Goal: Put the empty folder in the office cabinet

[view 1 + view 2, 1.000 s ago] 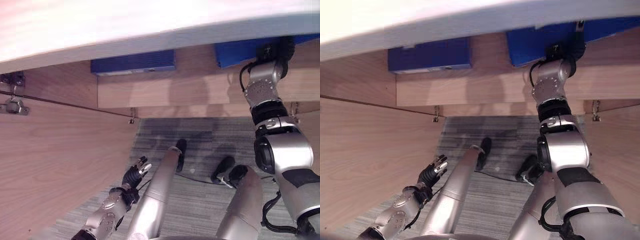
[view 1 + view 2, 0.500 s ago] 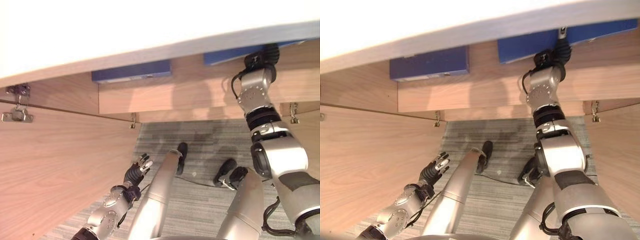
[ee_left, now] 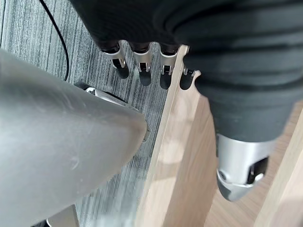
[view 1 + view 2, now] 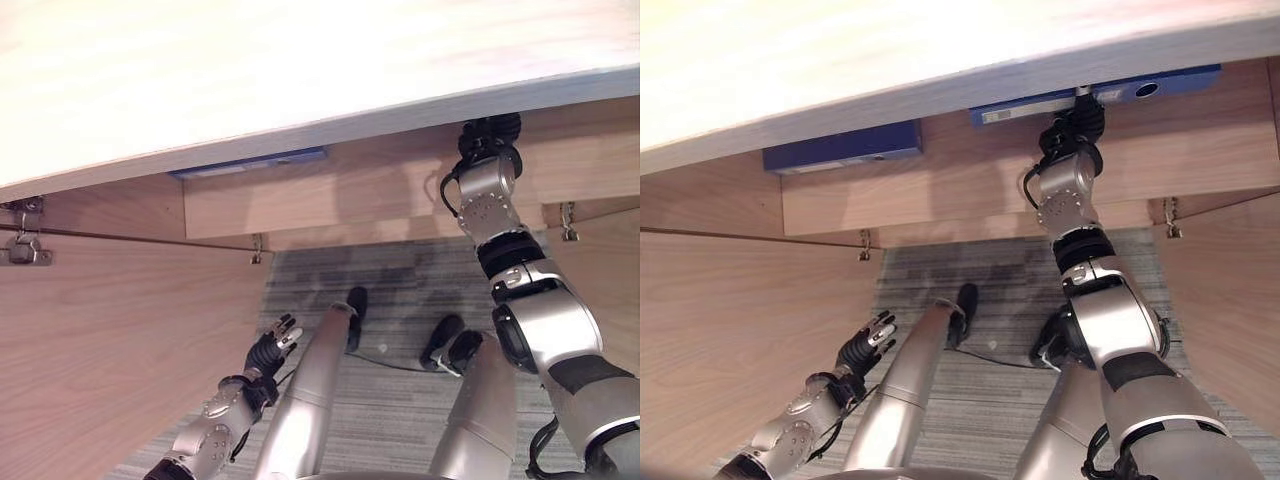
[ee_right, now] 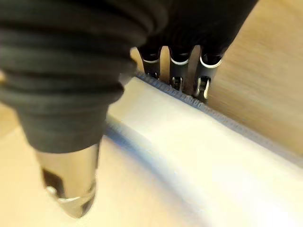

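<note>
My right hand (image 4: 1072, 128) reaches up into the wooden cabinet, under its pale top (image 4: 300, 70). It is open around a blue folder (image 4: 1140, 88) that lies on the shelf (image 4: 940, 195); just the folder's front edge shows below the top. Close up, the fingers (image 5: 177, 71) lie over the folder's (image 5: 189, 142) far edge and the thumb (image 5: 66, 175) is on its near side. A second blue folder (image 4: 840, 147) lies on the same shelf to the left. My left hand (image 4: 270, 350) hangs low and open, its fingers (image 3: 142, 71) straight.
The cabinet's left door (image 4: 100, 340) stands open beside my left hand, its edge (image 3: 175, 156) close to the fingers. The right door (image 4: 1230, 300) is open too. Metal hinges (image 4: 22, 250) sit on the left door. Grey striped carpet (image 4: 990, 270) lies below.
The view has tilted, so the cabinet's top covers more of the shelf. My right hand has opened around the folder, which now shows less. The left hand has barely moved.
</note>
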### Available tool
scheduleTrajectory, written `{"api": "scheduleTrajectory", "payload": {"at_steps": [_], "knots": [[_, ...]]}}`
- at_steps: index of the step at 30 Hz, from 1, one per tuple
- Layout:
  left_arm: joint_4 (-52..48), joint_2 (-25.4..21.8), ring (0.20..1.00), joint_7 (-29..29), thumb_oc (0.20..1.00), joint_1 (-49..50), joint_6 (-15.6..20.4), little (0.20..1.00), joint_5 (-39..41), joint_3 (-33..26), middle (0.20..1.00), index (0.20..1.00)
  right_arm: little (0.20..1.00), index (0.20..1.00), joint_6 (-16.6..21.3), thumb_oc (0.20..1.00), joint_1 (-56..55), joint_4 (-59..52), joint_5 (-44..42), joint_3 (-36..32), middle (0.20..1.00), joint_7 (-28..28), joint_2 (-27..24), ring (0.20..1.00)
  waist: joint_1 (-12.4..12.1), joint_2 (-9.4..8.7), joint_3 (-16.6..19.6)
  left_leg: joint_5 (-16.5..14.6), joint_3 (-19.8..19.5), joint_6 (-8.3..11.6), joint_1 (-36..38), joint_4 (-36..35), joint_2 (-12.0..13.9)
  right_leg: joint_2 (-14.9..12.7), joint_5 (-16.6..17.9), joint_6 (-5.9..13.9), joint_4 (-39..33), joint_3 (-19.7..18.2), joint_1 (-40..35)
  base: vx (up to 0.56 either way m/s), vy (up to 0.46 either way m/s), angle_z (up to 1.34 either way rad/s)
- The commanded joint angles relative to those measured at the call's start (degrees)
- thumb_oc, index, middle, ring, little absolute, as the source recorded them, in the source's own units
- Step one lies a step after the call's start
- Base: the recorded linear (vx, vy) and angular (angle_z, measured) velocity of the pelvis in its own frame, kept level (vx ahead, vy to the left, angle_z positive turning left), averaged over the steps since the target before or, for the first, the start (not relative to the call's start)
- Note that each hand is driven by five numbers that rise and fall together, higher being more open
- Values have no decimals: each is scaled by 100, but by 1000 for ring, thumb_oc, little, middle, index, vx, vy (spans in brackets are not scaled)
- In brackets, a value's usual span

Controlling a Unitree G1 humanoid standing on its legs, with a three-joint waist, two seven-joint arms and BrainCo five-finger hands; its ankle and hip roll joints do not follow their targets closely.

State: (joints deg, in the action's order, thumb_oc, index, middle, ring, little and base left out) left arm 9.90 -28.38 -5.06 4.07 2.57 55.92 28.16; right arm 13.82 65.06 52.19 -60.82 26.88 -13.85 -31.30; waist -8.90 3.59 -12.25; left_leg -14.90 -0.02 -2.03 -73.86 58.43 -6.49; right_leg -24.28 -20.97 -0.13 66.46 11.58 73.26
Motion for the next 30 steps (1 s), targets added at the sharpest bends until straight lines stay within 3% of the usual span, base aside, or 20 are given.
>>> {"api": "scheduleTrajectory", "payload": {"at_steps": [1,8,9,14,15,22,26,30], "knots": [[-413,-469,1000,140,1000,196,78,1000,48,-109,1000,1000,1000,1000,-1040,1000,534,486,1483,543,1000,123,-324,1000,-57,-79,-230,-76,-112,41,-35,-393,156,38,262,194,-529,-238,28,-12,-4,-8],[-702,-879,1000,302,1000,366,-56,1000,-46,-61,1000,1000,1000,1000,-1498,1000,1206,1109,2586,1628,1000,641,-519,1000,3,-124,-214,-45,-106,82,-173,-391,226,72,328,193,-603,-203,147,-9,-12,-11],[-755,-961,1000,335,1000,378,-58,1000,-124,-81,1000,1000,1000,1000,-1683,1000,1411,1292,3412,2065,1000,746,-579,1000,20,-143,-202,-38,-97,86,-188,-409,248,87,347,187,-636,-172,161,-8,-8,-12],[-846,-1006,1000,397,1000,405,-50,1000,-265,-178,1000,1000,1000,1000,-1865,1000,1916,1534,5085,2954,1000,932,-493,1000,45,-150,-159,-9,-99,99,-183,-511,304,154,420,212,-776,-124,166,-14,-9,-11],[-907,-1017,1000,440,1000,357,-67,1000,-375,-243,1000,1000,1000,1000,-1972,1000,2036,1470,5945,3383,1000,1180,-349,1000,40,-153,-143,4,-109,97,-172,-565,325,192,444,229,-862,-83,156,-24,-25,-8],[-993,-1068,1000,628,1000,183,-143,1000,-589,-358,1000,1000,1000,1000,-1963,1000,1973,776,6973,4012,1000,1896,-185,1000,-31,-159,-146,117,-116,109,128,-957,414,304,620,328,-1278,42,-119,-24,-26,-7],[-911,-1015,1000,595,1000,-67,-135,1000,-619,-377,1000,1000,1000,1000,-2132,1000,1706,1226,7898,4013,1000,1912,416,1000,-59,-156,-261,319,-69,162,756,-1623,538,440,887,487,-1909,267,-737,-57,-20,-8],[-897,-1031,1000,589,1000,-219,-149,1000,-684,-389,1000,1000,1000,1000,-2211,1000,1495,1451,8207,3772,1000,2032,873,1000,-85,-156,-315,509,-87,185,1396,-2240,562,535,1126,576,-2500,421,-1360,-23,-50,-11]]}}
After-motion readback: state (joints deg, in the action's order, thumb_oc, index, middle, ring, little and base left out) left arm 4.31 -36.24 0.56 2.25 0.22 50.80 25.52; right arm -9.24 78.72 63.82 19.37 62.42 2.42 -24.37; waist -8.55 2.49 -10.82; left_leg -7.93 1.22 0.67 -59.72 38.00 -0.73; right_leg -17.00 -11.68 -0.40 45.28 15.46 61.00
